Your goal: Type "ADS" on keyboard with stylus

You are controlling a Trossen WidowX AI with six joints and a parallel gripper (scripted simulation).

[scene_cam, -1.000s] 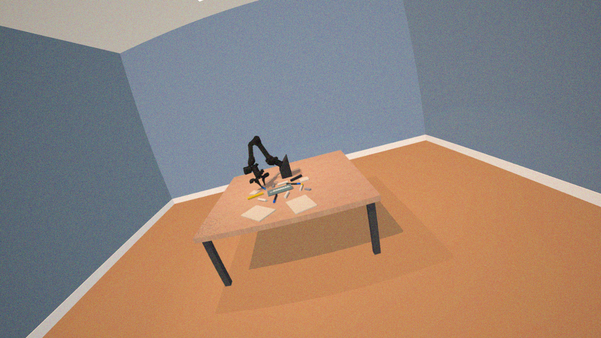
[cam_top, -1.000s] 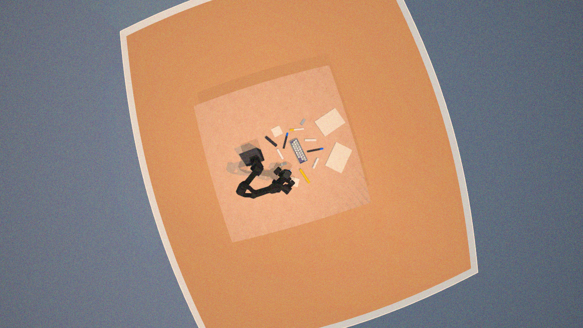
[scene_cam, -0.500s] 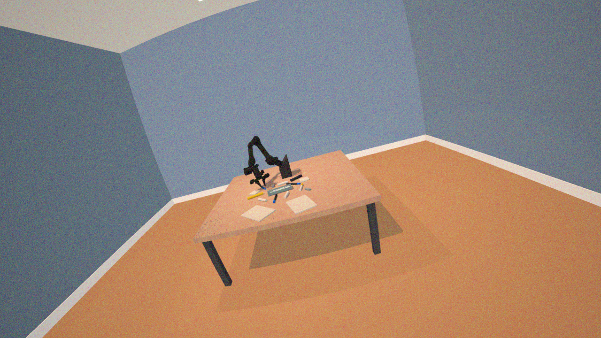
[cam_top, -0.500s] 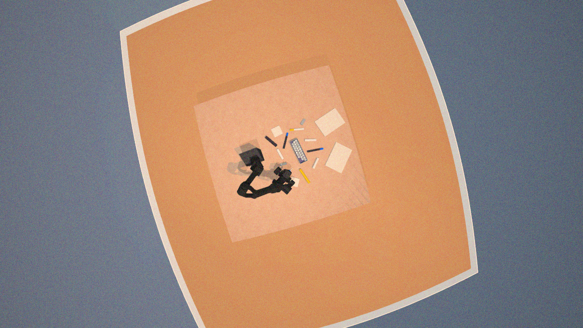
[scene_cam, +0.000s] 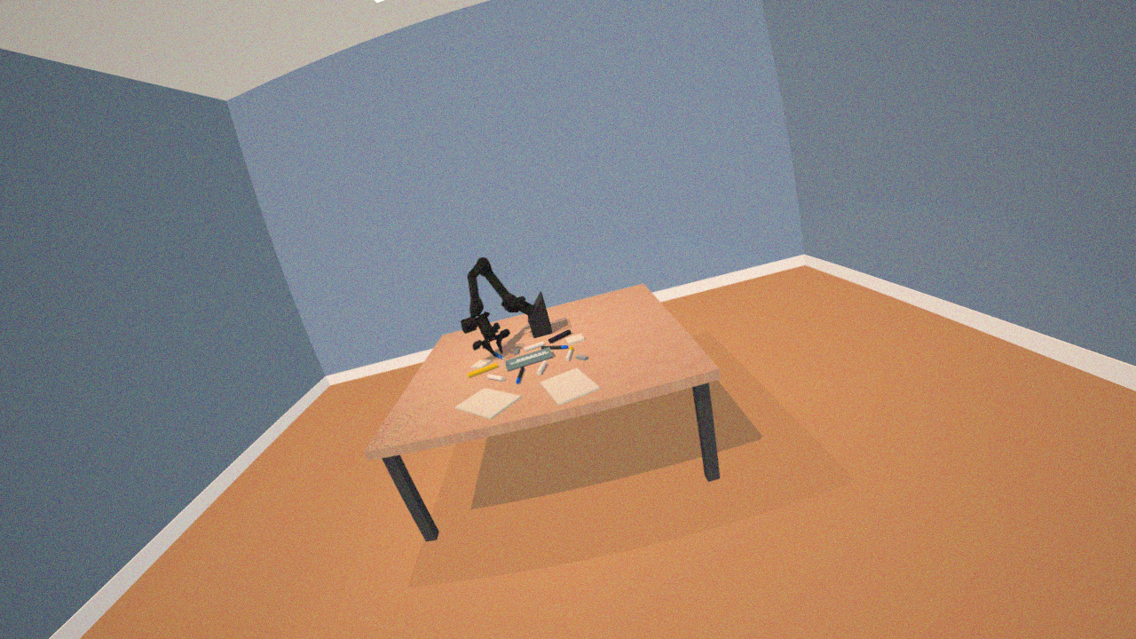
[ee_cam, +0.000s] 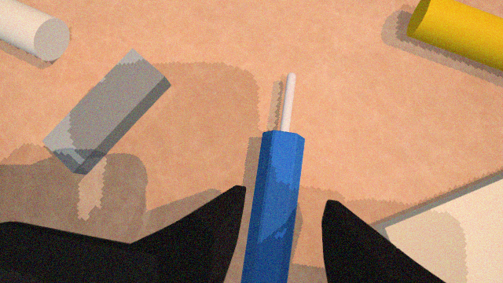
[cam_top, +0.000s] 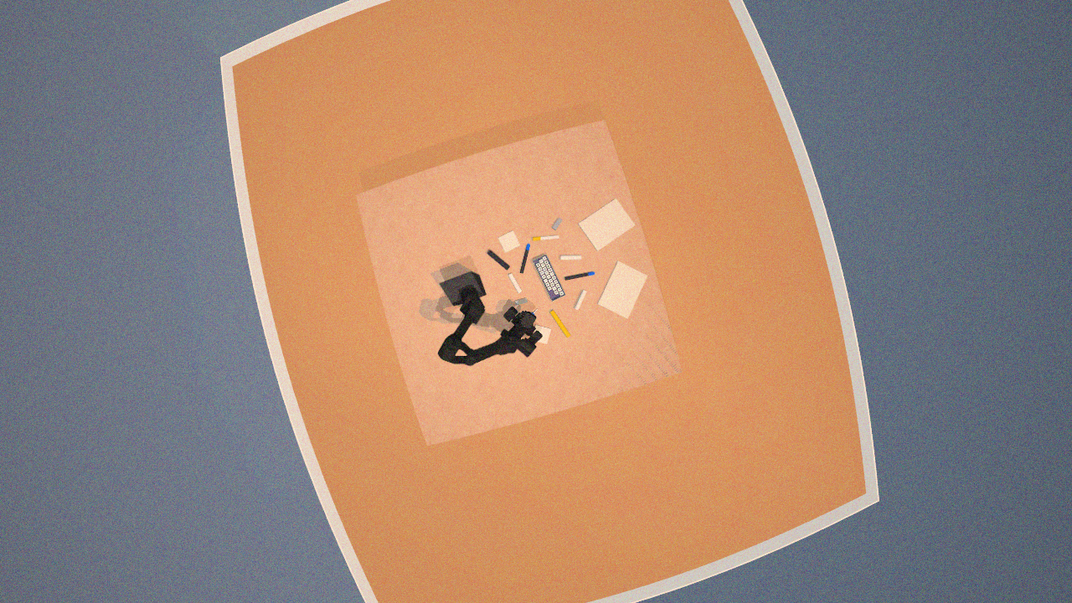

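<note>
The stylus (ee_cam: 277,165) (scene_cam: 499,356), with a blue hexagonal body and a thin white tip, lies on the desk. In the wrist view its tip points up the frame; its rear end is out of frame. My gripper (ee_cam: 284,203) (scene_cam: 498,353) is open, low over the desk, with one black finger on each side of the stylus. The left finger is nearer to the blue body, and a wider gap shows on the right. The keyboard (cam_top: 548,277) (scene_cam: 530,359), with pale keys, lies beyond the stylus and is out of the wrist view. The arm hides most of the stylus in the top view.
A grey block (ee_cam: 106,110) and a white cylinder (ee_cam: 20,25) (cam_top: 514,282) lie left of the stylus. A yellow stick (ee_cam: 464,37) (cam_top: 559,322) and a small pale pad (ee_cam: 479,224) (cam_top: 544,335) lie right. Pens and two large pale pads (cam_top: 606,224) (cam_top: 622,289) lie around the keyboard.
</note>
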